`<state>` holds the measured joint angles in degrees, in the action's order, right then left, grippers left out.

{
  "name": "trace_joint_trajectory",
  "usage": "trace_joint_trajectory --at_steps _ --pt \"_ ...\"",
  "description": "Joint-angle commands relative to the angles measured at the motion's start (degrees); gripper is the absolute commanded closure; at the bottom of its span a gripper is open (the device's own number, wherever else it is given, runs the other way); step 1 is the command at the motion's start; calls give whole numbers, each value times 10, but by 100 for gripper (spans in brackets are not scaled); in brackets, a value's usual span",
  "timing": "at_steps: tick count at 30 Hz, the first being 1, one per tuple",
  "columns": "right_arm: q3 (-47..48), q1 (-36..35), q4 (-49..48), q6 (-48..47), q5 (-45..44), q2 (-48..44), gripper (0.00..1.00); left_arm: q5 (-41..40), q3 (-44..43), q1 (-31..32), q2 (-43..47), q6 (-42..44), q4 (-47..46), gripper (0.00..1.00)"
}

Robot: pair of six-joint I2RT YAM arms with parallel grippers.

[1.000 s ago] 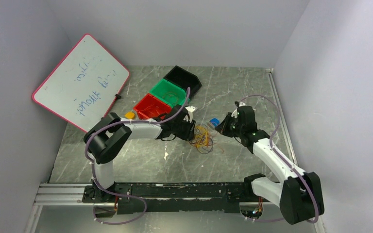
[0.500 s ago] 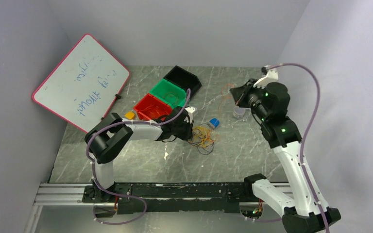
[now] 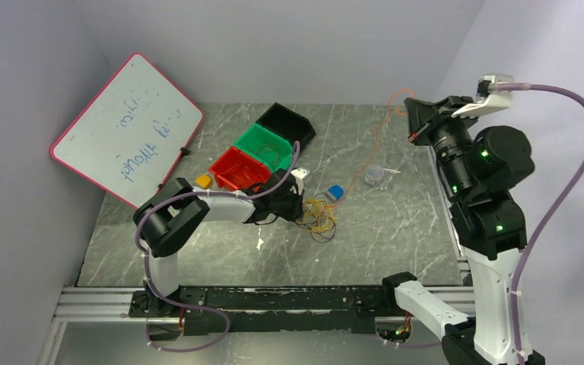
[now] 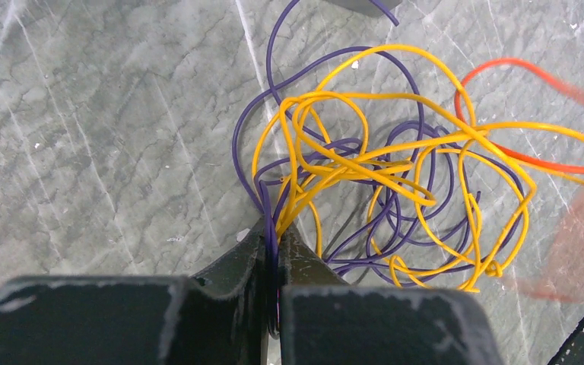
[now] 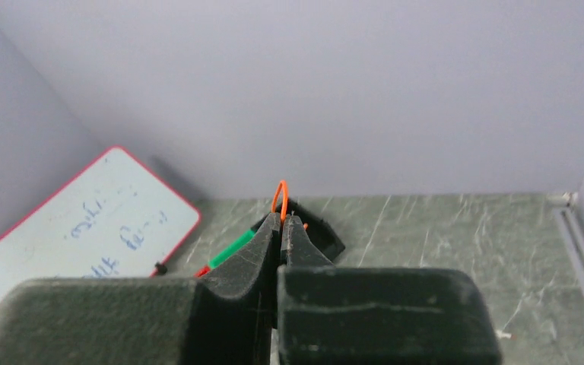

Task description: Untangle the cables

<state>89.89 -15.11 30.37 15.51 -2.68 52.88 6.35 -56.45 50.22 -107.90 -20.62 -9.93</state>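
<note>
A clump of yellow cable (image 4: 395, 163) and dark purple cable (image 4: 327, 65) lies on the table, also in the top view (image 3: 318, 215). My left gripper (image 4: 274, 236) is shut on the purple cable, with yellow strands at its tips; it sits at the clump's left side (image 3: 295, 199). An orange cable (image 4: 513, 68) runs off to the right. My right gripper (image 5: 282, 217) is shut on a loop of the orange cable (image 5: 279, 192) and is raised high at the back right (image 3: 412, 115). The thin orange line (image 3: 378, 137) stretches down toward the clump.
Red bin (image 3: 235, 167), green bin (image 3: 265, 144) and black bin (image 3: 287, 122) stand in a row behind the clump. A whiteboard (image 3: 125, 129) leans at the left. A small blue object (image 3: 335, 192) and a clear round item (image 3: 376, 173) lie right of the clump.
My right arm has risen from beside the clump up and to the back right, drawing the orange cable out of the clump. My left gripper has stayed on the clump.
</note>
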Motion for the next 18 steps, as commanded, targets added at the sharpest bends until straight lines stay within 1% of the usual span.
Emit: trace_joint_trajectory --at_steps 1,18 --pt "50 -1 12 -44 -32 5 100 -17 23 12 -16 1 23 93" --pt "152 -1 -63 -108 -68 -8 100 -40 54 23 -4 1 24 93"
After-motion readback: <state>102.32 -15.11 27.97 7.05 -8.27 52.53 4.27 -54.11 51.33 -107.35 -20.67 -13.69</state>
